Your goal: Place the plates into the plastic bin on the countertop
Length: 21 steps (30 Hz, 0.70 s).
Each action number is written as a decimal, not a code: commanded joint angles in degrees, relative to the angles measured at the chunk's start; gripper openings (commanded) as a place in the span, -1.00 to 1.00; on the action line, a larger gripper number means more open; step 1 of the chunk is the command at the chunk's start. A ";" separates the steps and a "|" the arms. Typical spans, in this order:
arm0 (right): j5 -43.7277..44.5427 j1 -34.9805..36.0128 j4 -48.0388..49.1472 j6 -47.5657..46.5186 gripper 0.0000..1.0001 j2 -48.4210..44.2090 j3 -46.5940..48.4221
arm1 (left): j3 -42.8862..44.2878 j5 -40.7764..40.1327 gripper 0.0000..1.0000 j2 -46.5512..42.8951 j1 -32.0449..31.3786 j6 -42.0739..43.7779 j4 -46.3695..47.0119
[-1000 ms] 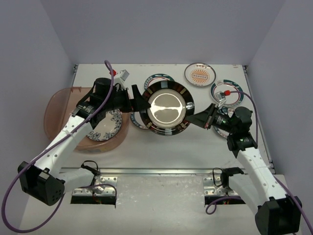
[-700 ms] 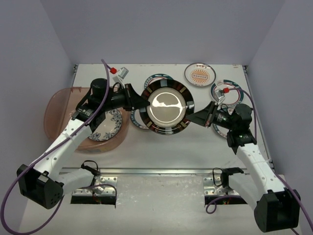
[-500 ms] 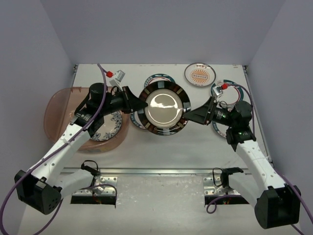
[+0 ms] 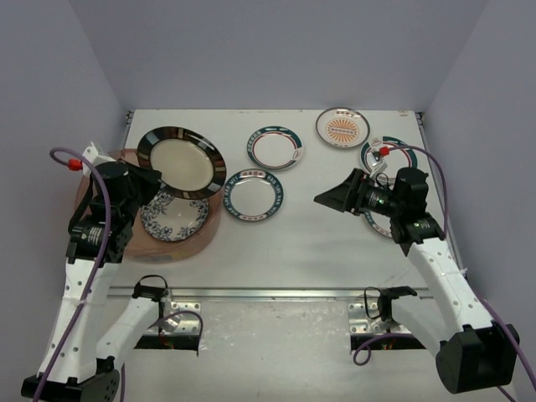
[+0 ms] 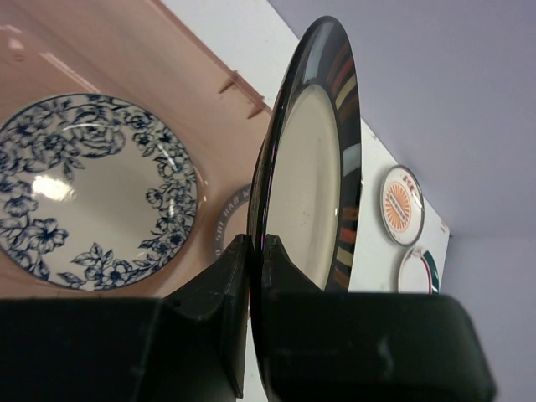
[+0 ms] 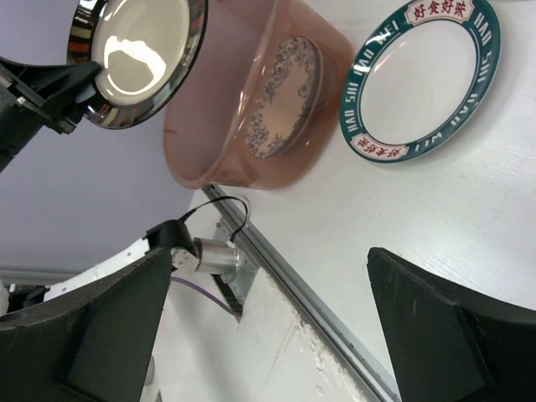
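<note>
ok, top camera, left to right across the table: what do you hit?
Going right: plastic bin → dark-rimmed plate, over the bin's right end → near teal-rimmed plate → orange sunburst plate → far-right teal-rimmed plate, partly under the right arm.

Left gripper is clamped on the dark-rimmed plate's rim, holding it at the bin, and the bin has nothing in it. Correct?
Not quite: the plastic bin is not empty. The left wrist view shows the blue floral plate lying flat on its bottom. The rest stands: the left gripper is shut on the rim of the dark-rimmed plate, holding it at the bin.
</note>
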 commanded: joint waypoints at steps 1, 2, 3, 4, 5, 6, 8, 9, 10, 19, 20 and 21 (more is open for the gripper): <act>1.46 -0.33 -2.58 -5.66 0.98 -1.23 0.36 | 3.58 -11.96 -1.00 -2.03 -0.55 -9.29 0.07; 1.48 -0.33 -3.06 -6.03 0.98 -1.54 0.36 | 3.55 -13.42 -1.00 -1.96 -0.55 -9.87 -0.43; 1.42 -0.33 -3.40 -6.57 0.98 -1.79 0.23 | 2.96 -14.47 -1.00 -1.88 -0.55 -10.95 -0.69; 1.13 -0.33 -3.65 -7.01 0.98 -2.11 0.22 | 2.74 -15.43 -1.00 -1.32 -0.55 -11.33 -0.68; 0.79 -0.33 -3.83 -7.31 0.98 -2.40 0.23 | 2.80 -16.35 -1.00 -0.60 -0.55 -11.46 -0.70; 0.50 -0.33 -3.83 -7.43 0.98 -2.52 0.12 | 3.03 -17.10 -1.00 0.09 -0.55 -11.86 -0.93; 0.00 -0.33 -3.83 -7.63 0.98 -2.98 -0.08 | 3.47 -18.22 -1.00 0.85 -0.55 -12.00 -1.24; -0.24 -0.31 -3.85 -7.75 0.98 -3.28 -0.19 | 3.63 -19.25 -1.00 1.57 -0.54 -12.13 -1.51; -0.47 -0.25 -3.93 -7.93 0.97 -3.45 -0.29 | 3.64 -19.49 -1.00 2.07 -0.43 -12.19 -1.56; -1.48 -0.33 -3.16 -8.50 0.98 -3.94 -2.49 | -3.62 -8.36 -1.00 6.80 7.75 -11.66 5.26; -1.65 -0.33 -2.84 -8.56 0.98 -3.91 -2.74 | -5.03 -5.66 -1.00 7.03 9.20 -10.83 7.61; -1.91 -0.33 -2.42 -8.48 0.98 -3.85 -3.01 | -6.63 -3.18 -1.00 7.08 10.33 -10.00 9.83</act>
